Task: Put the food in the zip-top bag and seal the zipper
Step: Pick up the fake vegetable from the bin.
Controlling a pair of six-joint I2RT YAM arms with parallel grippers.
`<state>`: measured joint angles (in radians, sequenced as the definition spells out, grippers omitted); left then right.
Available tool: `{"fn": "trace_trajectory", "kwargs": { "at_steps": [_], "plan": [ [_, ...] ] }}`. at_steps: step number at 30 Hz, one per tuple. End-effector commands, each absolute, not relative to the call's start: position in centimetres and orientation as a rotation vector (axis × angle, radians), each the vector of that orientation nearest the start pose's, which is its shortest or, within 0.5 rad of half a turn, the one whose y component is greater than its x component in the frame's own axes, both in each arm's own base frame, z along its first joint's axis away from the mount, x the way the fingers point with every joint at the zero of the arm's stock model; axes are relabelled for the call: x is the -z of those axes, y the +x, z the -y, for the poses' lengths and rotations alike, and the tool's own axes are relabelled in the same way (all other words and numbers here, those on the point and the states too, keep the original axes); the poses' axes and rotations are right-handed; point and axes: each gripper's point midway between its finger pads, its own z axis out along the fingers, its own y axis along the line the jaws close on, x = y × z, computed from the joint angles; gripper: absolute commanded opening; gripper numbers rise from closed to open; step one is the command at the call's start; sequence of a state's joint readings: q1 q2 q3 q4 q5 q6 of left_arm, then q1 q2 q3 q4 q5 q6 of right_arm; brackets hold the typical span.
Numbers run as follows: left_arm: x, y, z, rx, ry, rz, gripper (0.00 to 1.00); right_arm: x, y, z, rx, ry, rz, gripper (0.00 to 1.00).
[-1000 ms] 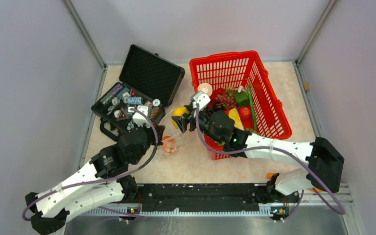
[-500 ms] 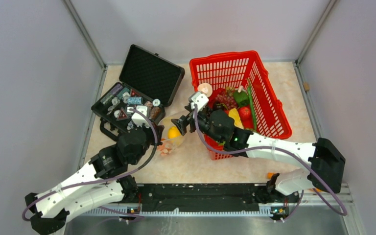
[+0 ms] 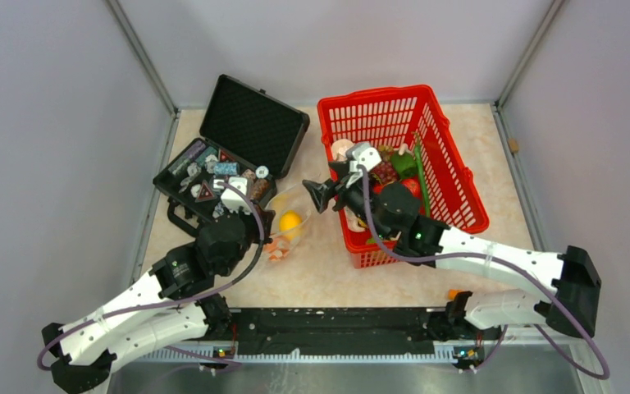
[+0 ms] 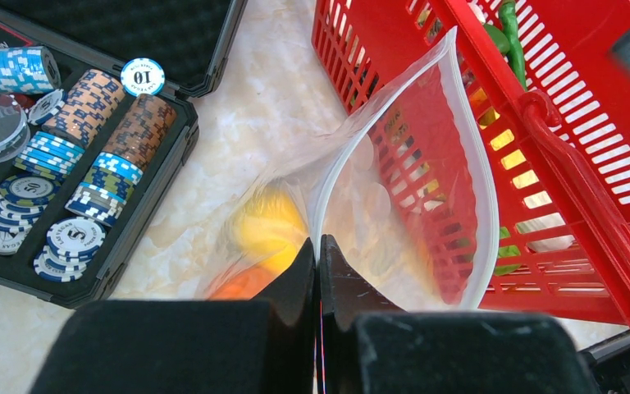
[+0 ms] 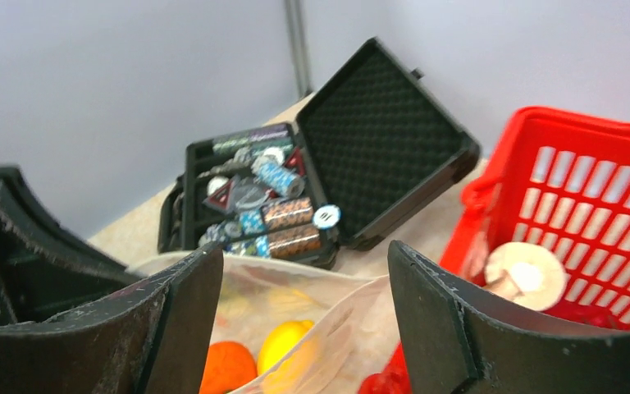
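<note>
Yellow toy lemon (image 3: 290, 220) is now dropped into the clear crinkly zip-top bag (image 4: 361, 193) pinched by the left gripper (image 4: 318, 250); remaining food (image 3: 402, 162) is nearest the emptied, open right gripper (image 3: 316, 195)

Light in the top view is bright, even and diffuse. Only faint, soft shadows lie on the table (image 3: 320, 271) under the arms and beside the basket (image 3: 377, 115), and detail is sharp. In the left wrist view the bag (image 4: 435, 164) carries a pale sheen, the lemon (image 4: 269, 223) behind its film is smeared, and the left gripper (image 4: 318, 246) is dark and soft. A dark blur fills the top right corner. The right wrist view is soft throughout: the right gripper (image 5: 303, 254) is near and black, the case (image 5: 377, 139) hazy.
</note>
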<state>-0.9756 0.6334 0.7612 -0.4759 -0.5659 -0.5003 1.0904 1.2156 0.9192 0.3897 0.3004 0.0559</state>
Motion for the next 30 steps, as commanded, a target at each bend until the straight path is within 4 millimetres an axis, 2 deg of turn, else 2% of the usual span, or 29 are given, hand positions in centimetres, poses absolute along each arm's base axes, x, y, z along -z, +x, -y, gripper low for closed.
{"fn": "trace_trajectory", "kwargs": {
  "at_steps": [1,6,9,11,16,21,26,30],
  "plan": [
    [-26.0,20.7,16.6,0.503,0.040,-1.856,0.00,-37.5,25.3,-31.7,-0.633,-0.285,-1.394,0.72],
    [-25.7,20.6,16.7,0.507,0.047,-1.861,0.00,-38.0,26.5,-28.6,-0.504,-0.177,-1.401,0.72],
    [-25.8,20.4,16.6,0.513,0.049,-1.858,0.00,-38.2,27.9,-26.4,-0.406,-0.102,-1.439,0.72],
    [-25.9,20.4,16.6,0.515,0.053,-1.853,0.00,-37.5,29.2,-25.1,-0.368,-0.058,-1.492,0.72],
    [-26.2,20.6,16.8,0.508,0.068,-1.852,0.00,-34.5,32.3,-21.6,-0.327,-0.011,-1.656,0.72],
    [-25.9,20.5,16.7,0.503,0.061,-1.863,0.00,-30.7,33.3,-18.5,-0.224,0.009,-1.786,0.73],
    [-25.8,20.2,16.5,0.524,0.055,-1.857,0.00,-26.3,34.2,-16.8,-0.258,0.058,-1.936,0.73],
    [-25.9,20.2,16.5,0.522,0.053,-1.856,0.00,-22.6,35.3,-15.2,-0.130,0.043,-2.090,0.73]
  ]
}}
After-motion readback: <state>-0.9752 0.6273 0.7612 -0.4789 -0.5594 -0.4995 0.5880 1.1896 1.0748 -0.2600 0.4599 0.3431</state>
